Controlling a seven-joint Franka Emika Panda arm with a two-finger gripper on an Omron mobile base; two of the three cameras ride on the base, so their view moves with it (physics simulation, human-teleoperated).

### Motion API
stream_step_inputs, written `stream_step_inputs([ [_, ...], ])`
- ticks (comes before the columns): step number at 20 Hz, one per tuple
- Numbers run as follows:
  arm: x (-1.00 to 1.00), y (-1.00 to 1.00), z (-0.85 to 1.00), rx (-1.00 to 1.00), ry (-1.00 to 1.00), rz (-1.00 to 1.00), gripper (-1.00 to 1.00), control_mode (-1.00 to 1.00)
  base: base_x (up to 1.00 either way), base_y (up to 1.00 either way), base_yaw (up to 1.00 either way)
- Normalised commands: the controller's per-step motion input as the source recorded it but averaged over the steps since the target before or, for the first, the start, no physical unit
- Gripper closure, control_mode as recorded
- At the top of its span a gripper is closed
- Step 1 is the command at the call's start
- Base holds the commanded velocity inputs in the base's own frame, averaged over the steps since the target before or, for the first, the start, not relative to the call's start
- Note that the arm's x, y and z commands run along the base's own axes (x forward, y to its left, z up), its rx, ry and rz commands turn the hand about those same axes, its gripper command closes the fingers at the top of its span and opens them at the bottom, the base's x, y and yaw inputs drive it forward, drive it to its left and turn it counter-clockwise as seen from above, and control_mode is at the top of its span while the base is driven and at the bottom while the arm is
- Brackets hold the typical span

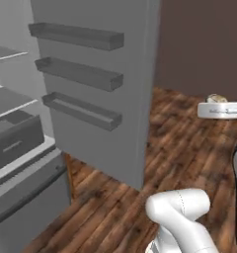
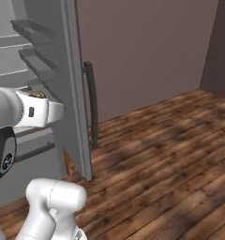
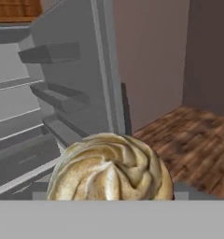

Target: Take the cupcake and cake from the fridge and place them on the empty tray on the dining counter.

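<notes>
Your gripper [image 3: 109, 196] stands wide around a cream-swirled cake [image 3: 111, 170], evidently gripping it, just outside the open fridge [image 1: 21, 143]. The swirl also peeks above the hand in the left base view. By the look of it, you are mid-carry. The next move calls for driving to the dining counter with the hand level and lowering the cake onto the blue tray.

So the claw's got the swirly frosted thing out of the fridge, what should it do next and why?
Probably swing away from the open fridge and drive off to find the tray. The hand view shows the cream-swirled cake sitting right in the claw, already outside the fridge door over the wooden floor. Nothing here offers a place to set it down.
</notes>
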Motion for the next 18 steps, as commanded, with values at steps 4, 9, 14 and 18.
stream_step_inputs([
  [4,0.00,0.00,0.00,0.00,0.00,0.00,1.00,1.00,0.00,0.00,-1.00],
  [9,0.00,0.00,0.00,0.00,0.00,0.00,1.00,1.00,0.08,-0.33,-0.91],
  [14,0.00,0.00,0.00,0.00,0.00,0.00,1.00,1.00,1.00,-0.92,-0.19],
  [18,0.00,0.00,0.00,0.00,0.00,0.00,1.00,1.00,1.00,-1.00,0.00],
])
